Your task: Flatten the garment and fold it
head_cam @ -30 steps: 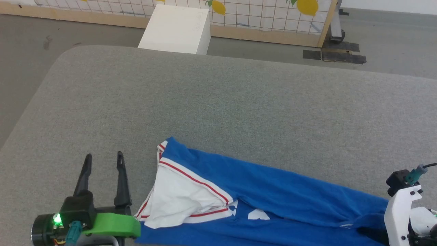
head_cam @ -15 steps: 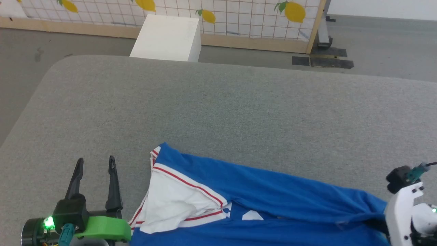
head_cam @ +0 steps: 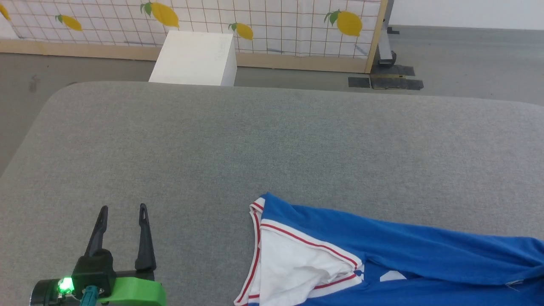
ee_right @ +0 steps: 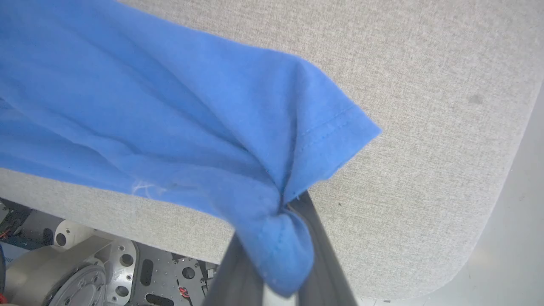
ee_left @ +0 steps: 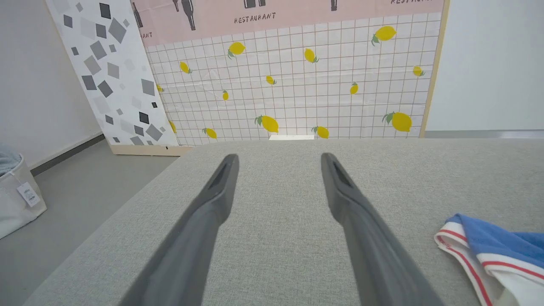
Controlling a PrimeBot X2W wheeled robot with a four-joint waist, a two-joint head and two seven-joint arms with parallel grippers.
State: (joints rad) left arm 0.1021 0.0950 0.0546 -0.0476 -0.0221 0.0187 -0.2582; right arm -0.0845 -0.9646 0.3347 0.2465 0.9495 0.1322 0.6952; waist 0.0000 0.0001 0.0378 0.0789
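Blue cloth bunches between the fingers of the right gripper (ee_right: 285, 205), which are pressed together on a hem corner of the garment (ee_right: 170, 106). The pinch sits at the near edge of the grey padded table (ee_right: 425, 170), with the metal robot base (ee_right: 85, 263) just below. From that claw the garment stretches leftward. Its white sleeve (head_cam: 293, 267) ends well to the right of the left gripper (head_cam: 123, 208), which hovers with fingers spread over bare table. Beyond its fingertips, past the far edge, stand a white box (head_cam: 193, 57) and a lemon-print panel (head_cam: 276, 17).
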